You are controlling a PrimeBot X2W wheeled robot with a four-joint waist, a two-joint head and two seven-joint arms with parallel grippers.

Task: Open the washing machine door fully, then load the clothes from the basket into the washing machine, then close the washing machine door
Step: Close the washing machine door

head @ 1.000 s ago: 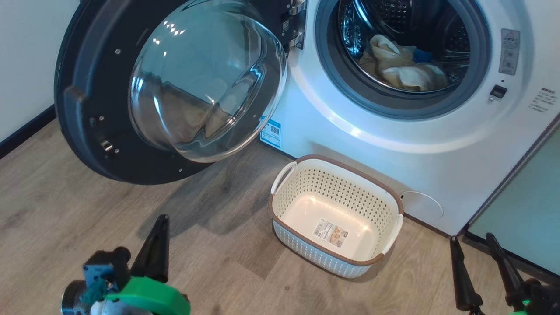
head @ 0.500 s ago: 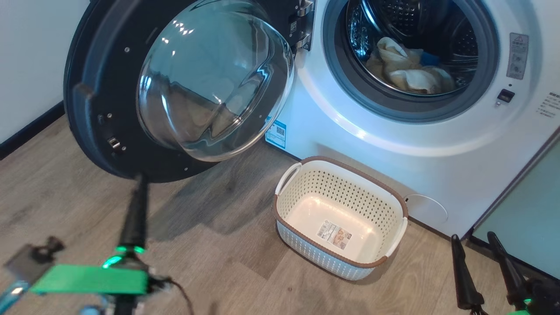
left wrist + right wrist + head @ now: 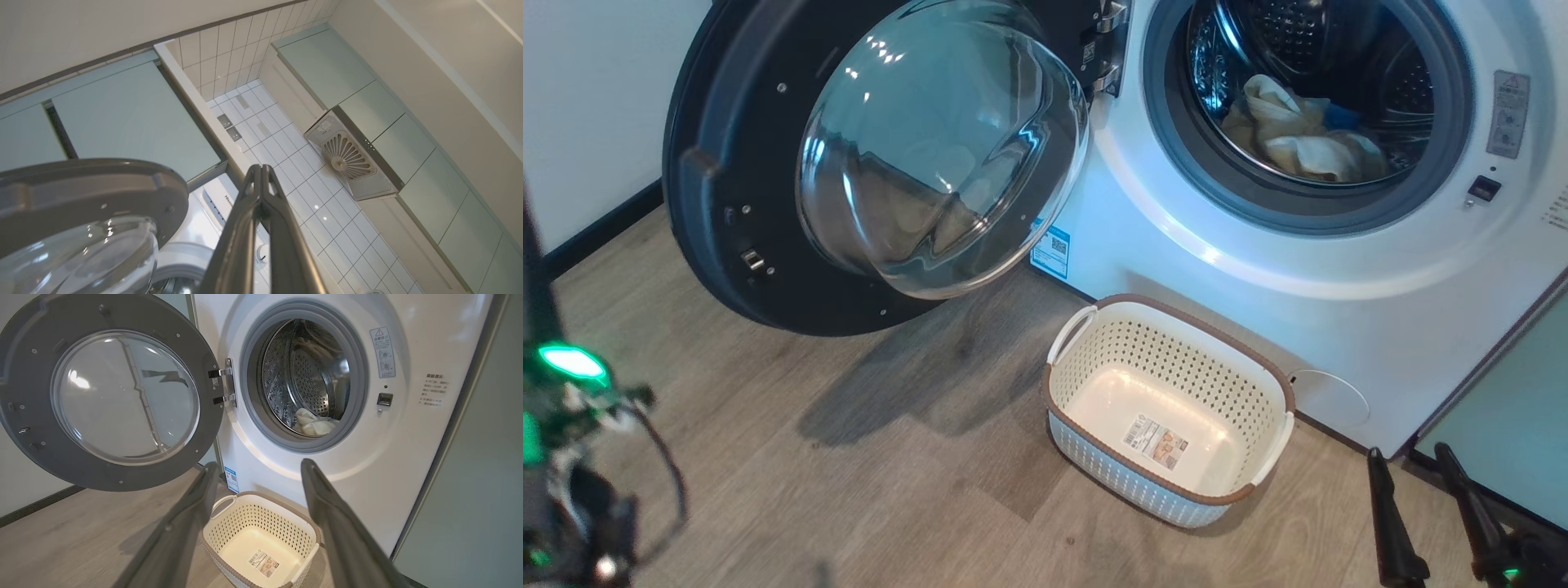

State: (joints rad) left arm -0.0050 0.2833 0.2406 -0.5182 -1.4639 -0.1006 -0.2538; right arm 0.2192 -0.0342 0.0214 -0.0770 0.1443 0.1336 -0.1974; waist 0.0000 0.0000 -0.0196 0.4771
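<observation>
The clothes (image 3: 1298,139) are lying in the drum (image 3: 1339,49), the basket (image 3: 1143,359) sitting empty on the floor (image 3: 849,490) before the washer (image 3: 1176,269) — the door (image 3: 931,155) is hanging wide. Your left gripper (image 3: 261,179) is pinched together, pointing up beside its rim; the right gripper (image 3: 1407,452) is gaping empty. You are risking a push skidding off that glossy rim — bare floor is lying before it.

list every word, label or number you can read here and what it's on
Nothing is sharp enough to quote.
The blue sticker on the washing machine: square code, print too small.
The warning label on its front: triangle sign, text too small.
The printed lines beside it: too small.
The label in the basket: too small.
The brand word on the machine's top, left wrist view: blurred, partly covered.
</observation>
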